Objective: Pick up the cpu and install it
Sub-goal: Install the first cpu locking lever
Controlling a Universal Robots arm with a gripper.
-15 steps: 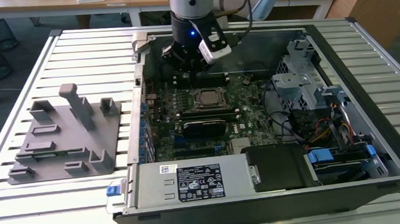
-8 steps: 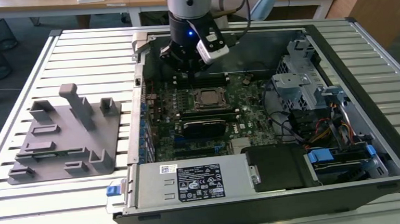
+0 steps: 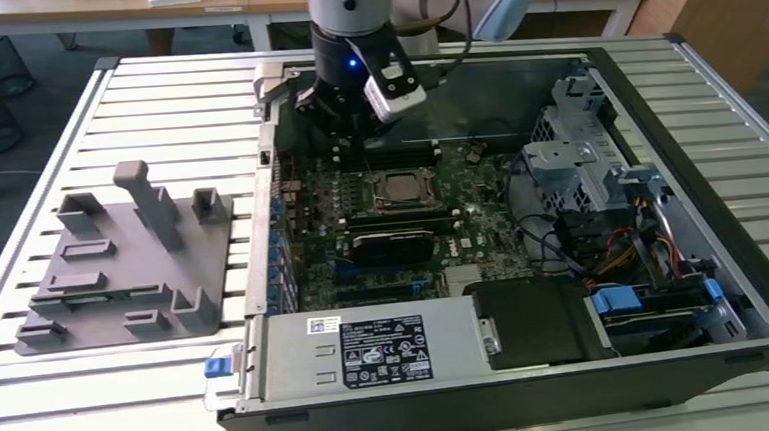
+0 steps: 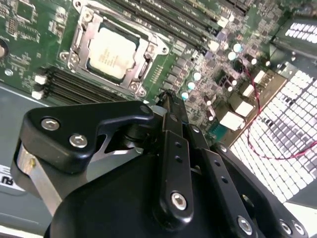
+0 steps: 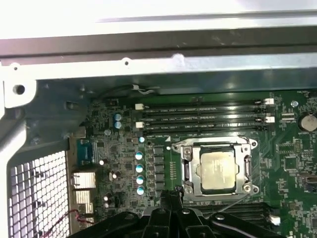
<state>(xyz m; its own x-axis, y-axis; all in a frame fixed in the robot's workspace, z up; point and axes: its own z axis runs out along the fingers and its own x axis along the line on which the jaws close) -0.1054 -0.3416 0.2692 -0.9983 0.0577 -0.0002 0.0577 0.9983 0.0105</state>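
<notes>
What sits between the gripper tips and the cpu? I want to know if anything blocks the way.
In the first wrist view, only the socket's metal frame and bare green board separate the gripper from the cpu.

Slatted white table (image 3: 128, 391), wooden desks (image 3: 104, 7) behind (grey floor).

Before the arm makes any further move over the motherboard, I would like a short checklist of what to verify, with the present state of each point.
1. The cpu lies in its socket, flat and square to the frame: ok in both wrist views.
2. Tool holds nothing: ok; its tips meet, nothing between them.
3. Tool is apart from the cpu: ok; the tips sit beside the socket, above the board.
4. Socket frame is latched: cannot tell.
5. Red wire near the case grille is away from the tool: ok.
6. Grey tray stands outside the computer case: ok.
</notes>
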